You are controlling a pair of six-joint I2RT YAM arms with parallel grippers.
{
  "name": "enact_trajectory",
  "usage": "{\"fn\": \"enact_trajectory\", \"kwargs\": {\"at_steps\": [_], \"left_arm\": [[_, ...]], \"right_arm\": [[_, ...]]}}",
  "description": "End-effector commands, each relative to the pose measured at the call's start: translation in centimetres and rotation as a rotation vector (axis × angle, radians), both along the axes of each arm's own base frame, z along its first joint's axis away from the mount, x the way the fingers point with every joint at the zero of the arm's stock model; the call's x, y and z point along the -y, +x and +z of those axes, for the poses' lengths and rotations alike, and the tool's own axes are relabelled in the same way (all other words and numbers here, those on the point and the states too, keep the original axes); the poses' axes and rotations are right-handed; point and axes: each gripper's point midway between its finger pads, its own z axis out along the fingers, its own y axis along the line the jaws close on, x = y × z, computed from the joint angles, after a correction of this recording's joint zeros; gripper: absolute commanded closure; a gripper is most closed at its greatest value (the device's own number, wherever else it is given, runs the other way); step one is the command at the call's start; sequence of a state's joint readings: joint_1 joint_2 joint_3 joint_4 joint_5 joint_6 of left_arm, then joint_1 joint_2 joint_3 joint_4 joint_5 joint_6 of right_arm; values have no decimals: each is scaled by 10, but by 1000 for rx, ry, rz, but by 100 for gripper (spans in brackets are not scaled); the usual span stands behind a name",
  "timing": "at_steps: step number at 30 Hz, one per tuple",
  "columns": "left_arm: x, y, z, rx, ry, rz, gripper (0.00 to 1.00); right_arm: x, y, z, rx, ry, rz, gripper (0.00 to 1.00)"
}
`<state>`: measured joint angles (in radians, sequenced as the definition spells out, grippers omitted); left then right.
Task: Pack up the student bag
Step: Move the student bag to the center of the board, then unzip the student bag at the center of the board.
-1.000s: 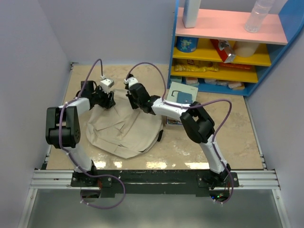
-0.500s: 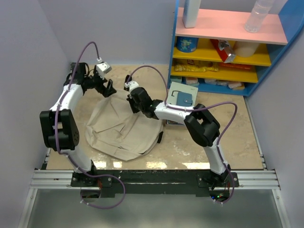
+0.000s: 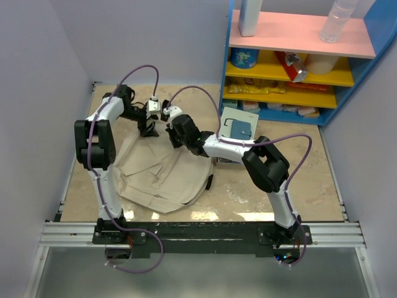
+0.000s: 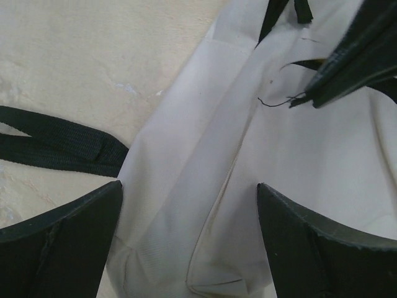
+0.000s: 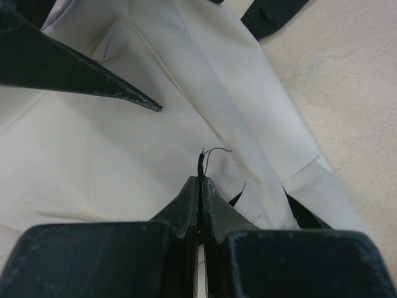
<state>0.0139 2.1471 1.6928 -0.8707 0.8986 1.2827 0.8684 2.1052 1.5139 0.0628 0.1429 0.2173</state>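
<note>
The student bag (image 3: 162, 174) is a beige fabric backpack lying flat on the table in front of both arms. My left gripper (image 3: 149, 126) is open over the bag's far edge. In the left wrist view it (image 4: 189, 192) straddles a beige fold (image 4: 205, 186), with a black strap (image 4: 56, 146) on the table to the left. My right gripper (image 3: 174, 135) is right beside it, shut on a thin black tab with a frayed thread (image 5: 200, 162) at the bag's top. In the right wrist view the right gripper (image 5: 200, 181) holds the tab just above the fabric (image 5: 93, 155).
A grey-blue book (image 3: 236, 126) lies on another flat item right of the bag, under the right arm. A blue shelf unit (image 3: 298, 93) with packets, a can and bottles stands at the back right. Walls close in on the left and behind.
My left arm swung from the far left back over the bag's top edge, next to the right gripper. The right gripper stayed shut there. The bag's far edge shifted slightly.
</note>
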Motion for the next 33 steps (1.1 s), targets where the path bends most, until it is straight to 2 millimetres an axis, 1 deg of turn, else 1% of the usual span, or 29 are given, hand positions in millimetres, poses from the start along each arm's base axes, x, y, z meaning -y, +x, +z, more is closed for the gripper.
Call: {"fn": "enact_trajectory", "kwargs": {"at_steps": [1, 3, 7, 8, 10, 11, 12, 13, 15, 16, 19, 23, 25, 26, 27, 28, 29, 30, 31, 33], "left_arm": [[9, -23, 26, 67, -42, -175, 8], [10, -25, 27, 68, -43, -186, 9], [13, -31, 23, 57, -46, -212, 11], [24, -36, 22, 52, -50, -243, 11], [31, -39, 22, 49, -54, -258, 13], [33, -40, 19, 39, -53, -256, 14], [34, -38, 17, 38, -52, -251, 21], [39, -34, 15, 46, -48, -242, 27], [42, -32, 11, 43, -47, -237, 37], [48, -33, 10, 40, -49, -247, 39], [54, -33, 6, 28, -48, -250, 43], [55, -36, 0, 9, -45, -264, 46], [54, -41, -2, -15, -39, -276, 55], [54, -41, -5, -24, -38, -281, 61], [53, -42, -7, -34, -38, -284, 76], [53, -44, -7, -50, -41, -287, 86], [54, -44, -10, -58, -44, -288, 94], [54, -44, -9, -65, -55, -285, 100], [52, -46, -9, -80, -69, -278, 100], [54, -44, -7, -99, -116, -264, 100]], "right_arm": [[-8, 3, 45, 69, 84, 16, 100], [-9, 2, 48, 72, 86, 22, 100], [-11, 1, 61, 81, 110, 35, 100], [-12, 0, 64, 84, 114, 36, 100], [-10, 1, 65, 84, 112, 32, 100], [-10, 0, 67, 86, 114, 32, 100], [-9, -1, 69, 87, 117, 35, 100], [-10, -2, 68, 84, 116, 39, 100], [-9, -3, 71, 88, 123, 38, 100], [-8, -4, 70, 85, 123, 39, 100], [-8, -5, 73, 89, 131, 41, 100], [-8, -6, 74, 90, 136, 42, 100], [-7, -6, 74, 91, 137, 38, 100], [-6, -6, 73, 92, 136, 37, 100], [-6, -6, 73, 91, 140, 36, 100], [-5, -7, 71, 87, 140, 32, 100], [-5, -7, 71, 85, 144, 30, 100], [-5, -7, 72, 90, 152, 26, 100], [-3, -10, 66, 78, 153, 23, 100], [-1, -13, 63, 78, 164, 16, 100]]}}
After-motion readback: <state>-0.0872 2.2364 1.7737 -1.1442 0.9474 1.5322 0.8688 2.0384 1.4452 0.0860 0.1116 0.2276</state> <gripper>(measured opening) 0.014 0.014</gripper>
